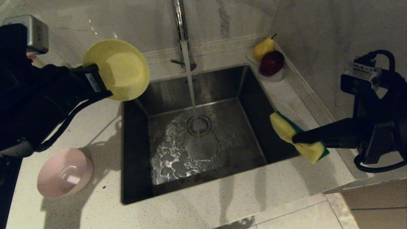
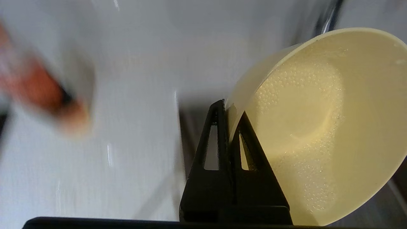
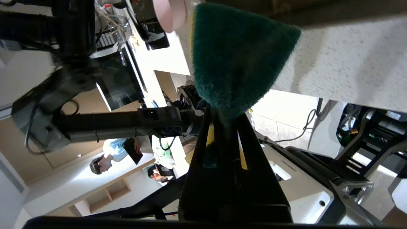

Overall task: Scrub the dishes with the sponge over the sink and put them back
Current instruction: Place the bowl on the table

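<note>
L gripper (image 2: 229, 119) clamps yellow bowl (image 1: 122, 70); R gripper (image 1: 294, 139) pinches sponge (image 1: 297, 136).

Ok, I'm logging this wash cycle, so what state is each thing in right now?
Yellow bowl: lifted, tipped on its side, wet inside, pinched at the rim by left gripper.
Sponge: clamped in right gripper, at the sink's right edge.
Pink bowl: upright on the counter.
Tap: running.
Sink: wet, water at the drain.
</note>
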Robot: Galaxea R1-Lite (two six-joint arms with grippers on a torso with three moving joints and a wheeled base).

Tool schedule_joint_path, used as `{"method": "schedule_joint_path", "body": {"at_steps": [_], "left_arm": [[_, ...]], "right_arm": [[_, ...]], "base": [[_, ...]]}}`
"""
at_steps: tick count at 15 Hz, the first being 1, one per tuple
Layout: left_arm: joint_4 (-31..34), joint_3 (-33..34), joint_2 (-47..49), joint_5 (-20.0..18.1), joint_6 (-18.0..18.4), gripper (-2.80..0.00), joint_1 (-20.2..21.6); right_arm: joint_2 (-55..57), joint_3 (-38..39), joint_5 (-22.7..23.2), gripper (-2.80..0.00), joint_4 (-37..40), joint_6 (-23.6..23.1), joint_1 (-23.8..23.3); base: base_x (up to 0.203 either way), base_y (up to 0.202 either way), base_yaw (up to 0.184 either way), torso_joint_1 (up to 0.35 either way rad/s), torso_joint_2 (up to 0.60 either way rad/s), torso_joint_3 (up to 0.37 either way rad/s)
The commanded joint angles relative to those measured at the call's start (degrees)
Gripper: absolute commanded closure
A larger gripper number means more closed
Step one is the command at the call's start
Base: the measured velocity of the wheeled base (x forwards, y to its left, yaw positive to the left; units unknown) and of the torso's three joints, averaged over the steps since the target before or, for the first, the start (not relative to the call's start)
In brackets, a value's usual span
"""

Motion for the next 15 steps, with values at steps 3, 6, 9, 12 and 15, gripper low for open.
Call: {"method": "schedule_joint_path", "body": {"at_steps": [3, 6, 9, 12, 15], "left_arm": [[52.70, -13.03, -7.84, -1.64, -21.06, 0.00, 0.71], [61.50, -15.69, -12.21, -6.07, -26.35, 0.00, 7.32], [63.42, -17.31, -12.14, -6.52, -30.04, 0.00, 15.11], [65.55, -19.55, -11.70, -7.52, -32.67, 0.00, 27.57], [67.72, -22.00, -11.11, -12.97, -36.25, 0.00, 39.49]], "right_arm": [[-1.56, 1.22, 0.17, 0.00, 0.85, 0.21, -1.30], [-2.71, 1.20, 0.09, 0.00, 2.35, 0.13, -1.31], [-2.05, 0.91, -0.01, 0.00, 3.32, -0.40, -1.54], [-1.39, 1.68, -0.01, 0.00, 3.22, -0.50, -1.75], [-2.09, 2.84, -0.03, 0.00, 3.05, -0.59, -1.84]], "base": [[0.000, 0.000, 0.000, 0.000, 0.00, 0.000], [0.000, 0.000, 0.000, 0.000, 0.00, 0.000], [0.000, 0.000, 0.000, 0.000, 0.00, 0.000], [0.000, 0.000, 0.000, 0.000, 0.00, 0.000], [0.000, 0.000, 0.000, 0.000, 0.00, 0.000]]}}
